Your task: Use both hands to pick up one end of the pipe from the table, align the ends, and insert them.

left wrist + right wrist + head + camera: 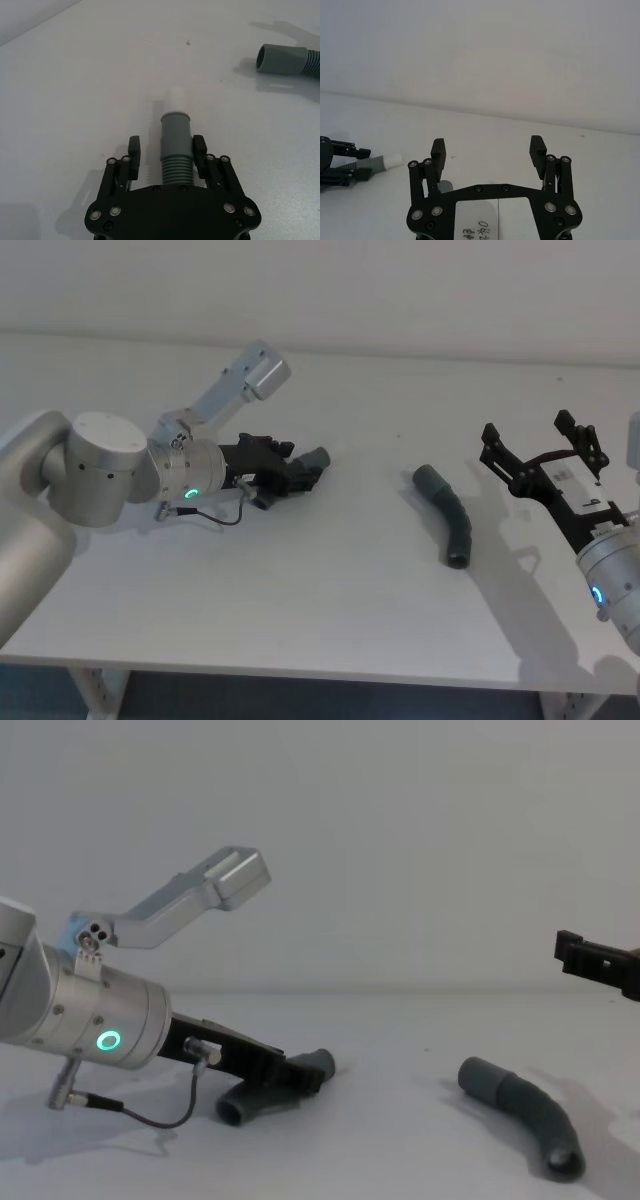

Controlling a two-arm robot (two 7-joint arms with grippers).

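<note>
Here: first hose piece (176,140), white tip (176,97) forward, low on the counter (330,590) at left. The left gripper (166,145) straddles its ribbed part, fingers not closed, a gap on one side. Second hose piece (448,515) lies free at centre-right, well apart. Right gripper (535,435) is just beyond it, raised, fingers wide and holding nothing. White label (485,220) on it, handwriting unreadable.

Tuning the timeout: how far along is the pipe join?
Done: nothing joined; both pieces lie apart on the white table. In hand: the left gripper, fingers open, straddles the dark grey ribbed hose piece with the white tip, not yet clamped. Left: the right gripper, open, hangs above the table near the second curved grey hose piece; grasp that, lift both, align, insert.
</note>
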